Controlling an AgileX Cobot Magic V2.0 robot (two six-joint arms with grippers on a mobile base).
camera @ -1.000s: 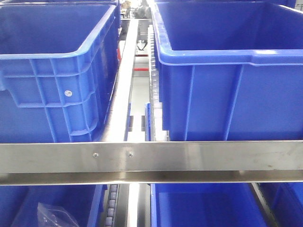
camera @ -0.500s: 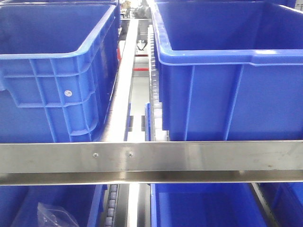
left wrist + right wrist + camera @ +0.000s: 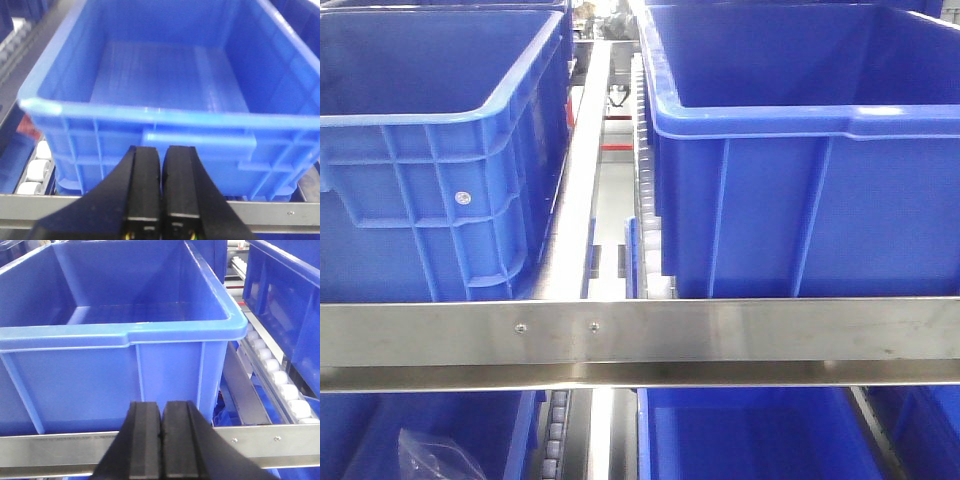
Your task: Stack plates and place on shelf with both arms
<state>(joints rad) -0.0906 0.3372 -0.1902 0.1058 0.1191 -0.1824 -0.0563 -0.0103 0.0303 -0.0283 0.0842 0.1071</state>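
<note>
Sitting on shelf (image 3: 720, 330): 2 blue crates (image 3: 430, 160).

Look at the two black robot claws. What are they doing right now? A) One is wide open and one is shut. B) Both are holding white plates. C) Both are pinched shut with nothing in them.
C: the left gripper and the right gripper each show their fingers pressed together with nothing between them, in front of blue crates; no plates are in view.

two crates (image 3: 440, 150) (image 3: 800, 150) side by side behind shelf rail (image 3: 720, 330).
</note>
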